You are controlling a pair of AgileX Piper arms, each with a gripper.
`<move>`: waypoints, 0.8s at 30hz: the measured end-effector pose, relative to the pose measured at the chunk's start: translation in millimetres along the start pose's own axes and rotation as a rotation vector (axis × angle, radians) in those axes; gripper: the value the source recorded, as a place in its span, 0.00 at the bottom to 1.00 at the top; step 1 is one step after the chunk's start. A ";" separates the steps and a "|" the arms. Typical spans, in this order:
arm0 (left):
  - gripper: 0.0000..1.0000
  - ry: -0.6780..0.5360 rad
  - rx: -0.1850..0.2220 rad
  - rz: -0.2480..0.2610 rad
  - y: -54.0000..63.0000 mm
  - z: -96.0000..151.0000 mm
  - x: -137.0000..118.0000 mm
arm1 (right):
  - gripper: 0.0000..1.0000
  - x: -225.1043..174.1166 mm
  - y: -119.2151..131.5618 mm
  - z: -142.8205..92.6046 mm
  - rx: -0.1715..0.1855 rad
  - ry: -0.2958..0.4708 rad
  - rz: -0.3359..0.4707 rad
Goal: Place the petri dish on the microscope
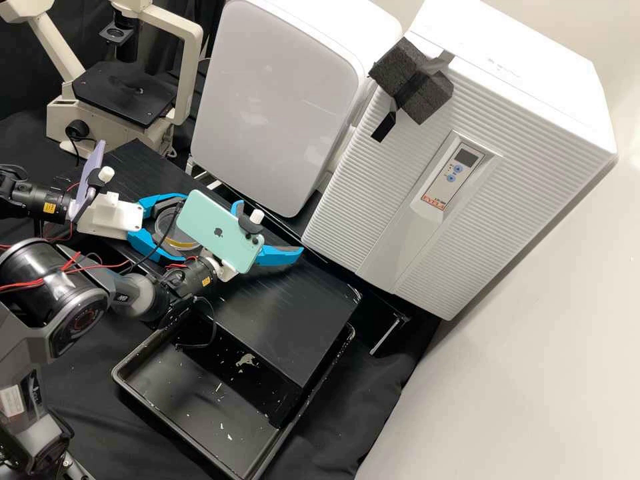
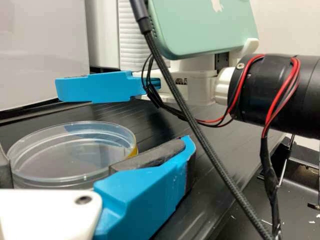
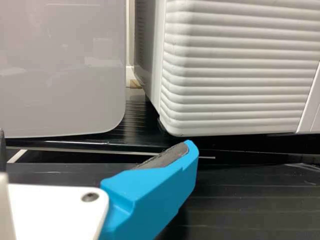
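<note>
Right pincer (image 1: 271,227) spread wide; left pincer (image 1: 186,227) wide around petri dish (image 2: 60,156).

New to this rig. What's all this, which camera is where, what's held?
Two robot arms at a lab bench. The high view is a fixed camera looking down; the others ride on each wrist. The left end effector is around a clear petri dish at a black raised platform; whether it grips the dish, I can't tell. The right end effector is open over the platform, holding nothing. A speckled black tray lies partly under the platform. The microscope, the dish's destination, stands behind.
</note>
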 end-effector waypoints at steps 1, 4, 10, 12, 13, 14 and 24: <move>1.00 -0.003 0.000 0.007 -0.5 0.0 0.0 | 1.00 0.0 0.0 0.0 0.000 0.000 0.000; 1.00 -0.009 0.002 0.018 -4.2 -0.8 -0.2 | 1.00 0.0 0.0 0.0 0.000 0.000 0.000; 1.00 -0.014 0.002 0.033 -5.5 -1.2 0.8 | 1.00 0.0 0.0 0.0 0.000 0.000 0.000; 1.00 -0.013 0.002 0.031 -5.9 -1.3 0.5 | 1.00 0.0 0.0 0.0 0.000 0.000 0.000; 1.00 -0.013 0.002 0.031 -5.9 -1.3 0.5 | 1.00 0.0 0.0 0.0 0.000 0.000 0.000; 1.00 -0.013 0.002 0.031 -5.9 -1.3 0.5 | 1.00 0.0 0.0 0.0 0.000 0.000 0.000; 0.00 -0.019 0.011 0.047 -8.1 -2.5 -0.8 | 1.00 0.0 0.0 0.0 0.000 0.000 0.000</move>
